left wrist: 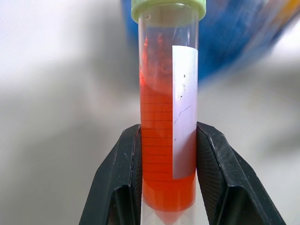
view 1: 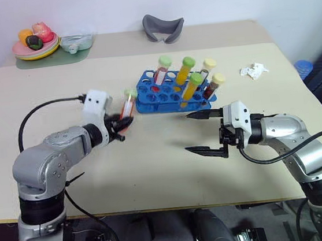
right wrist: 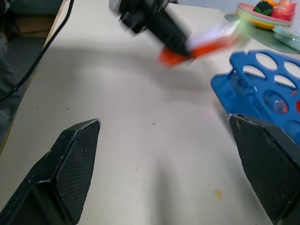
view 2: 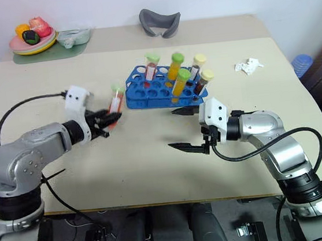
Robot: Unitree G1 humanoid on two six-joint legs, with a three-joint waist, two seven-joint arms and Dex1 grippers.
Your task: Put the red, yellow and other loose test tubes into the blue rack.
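Note:
My left gripper (view 1: 124,126) is shut on a red test tube (view 1: 128,105) with a green cap and a white label, held above the table just left of the blue rack (view 1: 147,100). In the left wrist view the black fingers (left wrist: 121,178) clamp the red tube (left wrist: 164,136) near its lower end. Several capped tubes stand in the rack: one red (view 1: 163,69), two yellow (view 1: 185,70), others with pale caps (view 1: 215,84). My right gripper (view 1: 202,132) stands open above bare table, in front of the rack's right end, nothing between its fingers.
A crumpled white scrap (view 1: 253,70) lies right of the rack. At the back left a plate of toy food (view 1: 36,44) rests on a green mat beside a pale lidded container (view 1: 76,43). A grey curved object (view 1: 163,28) sits at the back edge.

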